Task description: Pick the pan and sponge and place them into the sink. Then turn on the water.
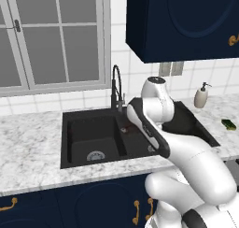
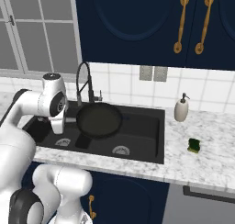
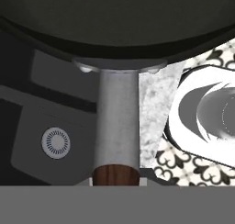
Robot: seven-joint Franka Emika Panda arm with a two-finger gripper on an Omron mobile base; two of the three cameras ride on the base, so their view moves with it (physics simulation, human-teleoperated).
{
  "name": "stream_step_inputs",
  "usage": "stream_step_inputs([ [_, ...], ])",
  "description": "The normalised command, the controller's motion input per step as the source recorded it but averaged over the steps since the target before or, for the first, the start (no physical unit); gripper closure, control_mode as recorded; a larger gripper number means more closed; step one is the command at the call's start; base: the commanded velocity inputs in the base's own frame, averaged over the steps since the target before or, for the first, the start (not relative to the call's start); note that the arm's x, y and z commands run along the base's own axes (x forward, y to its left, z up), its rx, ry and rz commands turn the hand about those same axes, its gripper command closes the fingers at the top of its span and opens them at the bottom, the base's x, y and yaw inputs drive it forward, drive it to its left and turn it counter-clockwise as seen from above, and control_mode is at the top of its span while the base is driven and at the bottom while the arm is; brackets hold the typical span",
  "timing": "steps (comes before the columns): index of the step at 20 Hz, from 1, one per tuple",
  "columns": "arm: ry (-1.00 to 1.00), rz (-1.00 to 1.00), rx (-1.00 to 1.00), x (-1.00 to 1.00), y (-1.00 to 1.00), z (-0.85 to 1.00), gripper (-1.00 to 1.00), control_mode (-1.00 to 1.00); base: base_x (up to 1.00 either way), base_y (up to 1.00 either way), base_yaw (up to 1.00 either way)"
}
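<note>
One view shows pan (image 2: 98, 120) airborne.

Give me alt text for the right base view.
A black pan is held above the black double sink, its handle toward the white arm on the left. A sponge lies on the marble counter to the right, near a soap bottle.

No legible text, label, brand, number or sign appears on any surface in the three views.
</note>
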Motion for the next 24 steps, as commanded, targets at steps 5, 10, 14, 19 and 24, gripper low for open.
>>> stream_step_inputs([
  [5,0.02,0.00,-0.01,0.19,-0.49,-0.03,1.00,-1.00,0.00,0.00,0.00],
  [10,0.00,0.00,-0.05,0.21,-0.36,-0.11,1.00,-1.00,0.00,0.00,0.00],
  [14,0.00,0.08,-0.03,0.35,-0.55,-0.17,1.00,-1.00,0.00,0.00,0.00],
  [19,0.03,0.52,-0.06,0.29,-0.78,-0.35,1.00,-1.00,0.00,0.00,0.00],
  [24,0.05,0.85,-0.09,0.02,-0.42,-0.39,1.00,-1.00,0.00,0.00,0.00],
])
